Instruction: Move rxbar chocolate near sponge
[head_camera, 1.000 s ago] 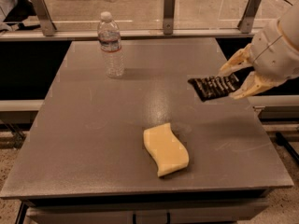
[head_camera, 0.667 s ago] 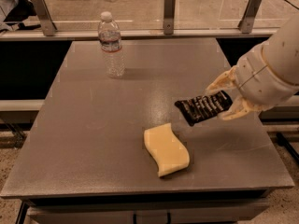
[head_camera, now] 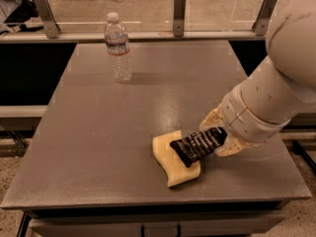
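The rxbar chocolate (head_camera: 197, 145) is a black bar with white lettering, held at its right end by my gripper (head_camera: 221, 138). The bar juts left and lies over the right part of the sponge (head_camera: 170, 161), a pale yellow wavy foam block near the table's front edge. I cannot tell whether the bar touches the sponge or hangs just above it. My white arm (head_camera: 276, 88) comes in from the upper right and hides the gripper's back.
A clear water bottle (head_camera: 118, 47) stands upright at the back left of the grey table (head_camera: 108, 132). A rail with metal posts (head_camera: 179, 6) runs behind the table. The table's front edge is just below the sponge.
My gripper has carried the bar down and to the left, from the table's right side to over the sponge. The sponge and bottle have not moved.
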